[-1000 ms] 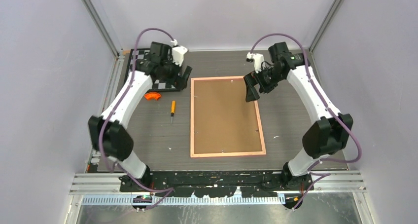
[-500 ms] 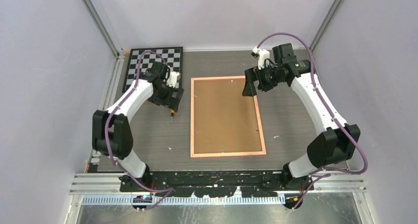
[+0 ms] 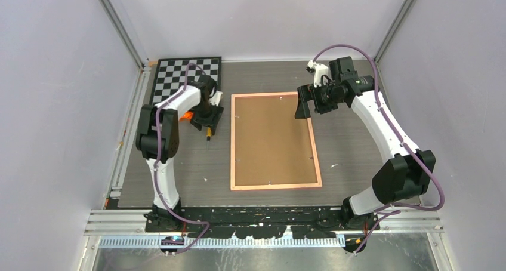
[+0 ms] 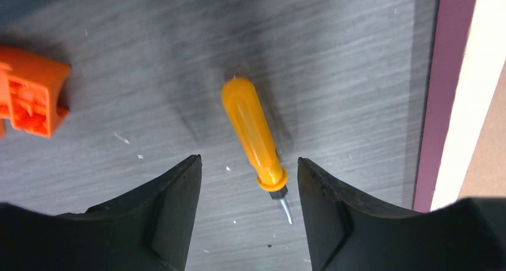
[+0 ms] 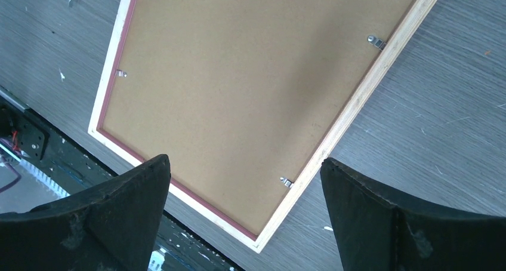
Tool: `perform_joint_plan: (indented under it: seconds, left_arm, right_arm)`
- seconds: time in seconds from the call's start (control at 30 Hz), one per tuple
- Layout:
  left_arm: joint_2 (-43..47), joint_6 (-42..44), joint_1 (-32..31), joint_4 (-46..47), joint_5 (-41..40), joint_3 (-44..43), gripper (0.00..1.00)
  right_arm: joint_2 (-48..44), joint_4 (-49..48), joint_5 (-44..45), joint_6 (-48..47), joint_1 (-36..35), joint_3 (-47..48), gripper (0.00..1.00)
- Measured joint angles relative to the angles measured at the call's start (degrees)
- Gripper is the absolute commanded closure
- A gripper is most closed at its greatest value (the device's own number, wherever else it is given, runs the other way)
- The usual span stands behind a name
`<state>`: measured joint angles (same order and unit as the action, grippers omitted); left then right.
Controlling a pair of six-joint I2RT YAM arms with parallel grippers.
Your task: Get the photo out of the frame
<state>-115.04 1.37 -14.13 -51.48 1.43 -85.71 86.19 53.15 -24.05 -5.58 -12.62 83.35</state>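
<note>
The frame [image 3: 274, 141] lies face down in the middle of the table, its brown fibreboard back up and its thin pink border around it. The photo is hidden under the back. Small metal clips [image 5: 375, 42] show along the frame's edges in the right wrist view [image 5: 250, 86]. My right gripper [image 3: 303, 107] is open and empty, held above the frame's far right corner. My left gripper [image 3: 206, 119] is open and low over an orange-handled screwdriver [image 4: 253, 136], left of the frame. The tool's shaft end lies between the fingers [image 4: 179, 187], untouched.
A black-and-white chessboard [image 3: 179, 74] lies at the far left corner. A small orange plastic piece [image 3: 186, 116] sits just left of the screwdriver [image 3: 209, 134], and also shows in the left wrist view [image 4: 30, 92]. The frame's left edge [image 4: 459, 104] runs close beside the left gripper.
My left arm has swung off the chessboard, toward me and down, over the screwdriver. My right gripper has stayed above the far right corner of the frame.
</note>
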Motion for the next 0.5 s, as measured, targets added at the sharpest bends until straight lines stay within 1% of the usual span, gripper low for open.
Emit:
perform_joint_plan:
  seconds: [0.1, 0.17, 0.23, 0.27, 0.3, 0.37, 0.4, 0.5]
  left_arm:
    - [-2.71, -1.01, 0.00, -0.31, -0.33, -2.95, 0.64]
    - [-4.24, -1.46, 0.00, -0.39, -0.81, -4.17, 0.71]
    - [-5.27, -1.57, 0.00, -1.03, -1.38, -5.14, 0.75]
    - [-5.38, -1.75, 0.00, -1.05, -1.49, -5.46, 0.79]
    - [-5.55, -1.79, 0.00, -1.16, -1.46, -5.77, 0.84]
    - [-6.03, -2.25, 0.00, -1.88, -1.36, -6.51, 0.97]
    - [-6.21, -2.40, 0.02, -2.29, -1.09, -6.95, 1.00]
    - [-6.12, -2.91, 0.44, -2.99, 0.90, -7.87, 1.00]
  right_arm:
    - [-0.44, -0.04, -0.04, 0.17, 0.00, -0.44, 0.00]
    - [-0.44, -0.17, -0.11, 0.22, 0.00, -0.50, 0.00]
    - [-0.44, -0.31, -0.35, 0.26, 0.00, -0.63, 0.01]
    - [-0.44, -0.33, -0.59, 0.31, 0.00, -0.66, 0.00]
    - [-0.44, -0.37, -0.81, 0.37, 0.00, -0.66, 0.00]
    - [-0.46, -0.44, -1.60, 0.46, 0.00, -0.63, 0.00]
    - [-0.46, -0.44, -2.12, 0.61, 0.00, -0.61, 0.00]
    - [-0.44, -0.26, -3.78, 1.27, -0.17, 0.42, 0.00]
